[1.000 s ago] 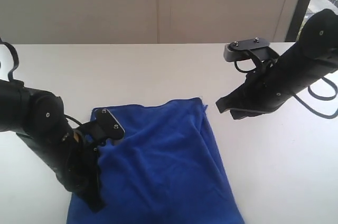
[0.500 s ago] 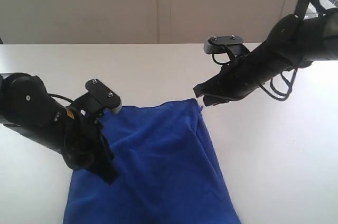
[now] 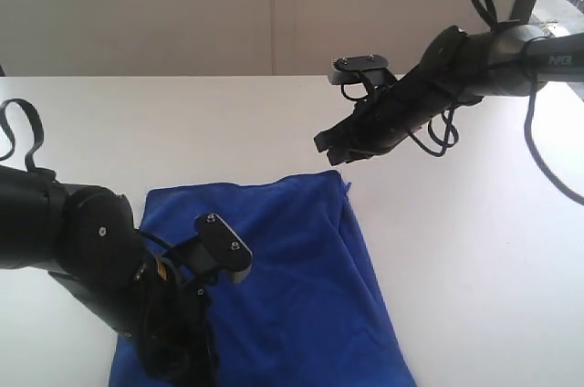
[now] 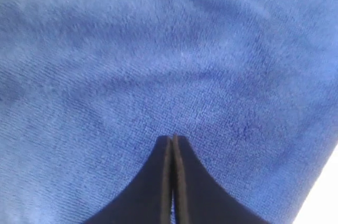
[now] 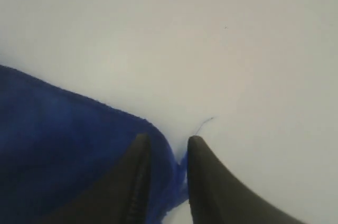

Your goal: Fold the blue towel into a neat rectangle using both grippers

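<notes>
The blue towel point(image 3: 292, 277) lies spread on the white table, rumpled, with a ridge running near its right side. My left gripper point(image 4: 172, 138) is shut, nothing between its jaws, and its tips point down at the towel's left near part point(image 4: 158, 49). In the exterior view the left arm point(image 3: 100, 259) covers that part of the cloth. My right gripper point(image 5: 168, 139) is open and hovers at the towel's far right corner point(image 5: 174, 166), which shows in the gap between its fingers. A loose thread point(image 5: 206, 123) trails from that corner. In the exterior view the right gripper point(image 3: 330, 150) sits just above the corner point(image 3: 343, 177).
The white table point(image 3: 474, 250) stretches right of the towel and behind it up to a pale wall. Black cables point(image 3: 447, 136) hang from the right arm. A strip of table point(image 4: 325, 203) shows beside the towel in the left wrist view.
The left arm has swung down toward the near left part of the towel, uncovering the far left corner. The right arm has reached further left, toward the far right corner.
</notes>
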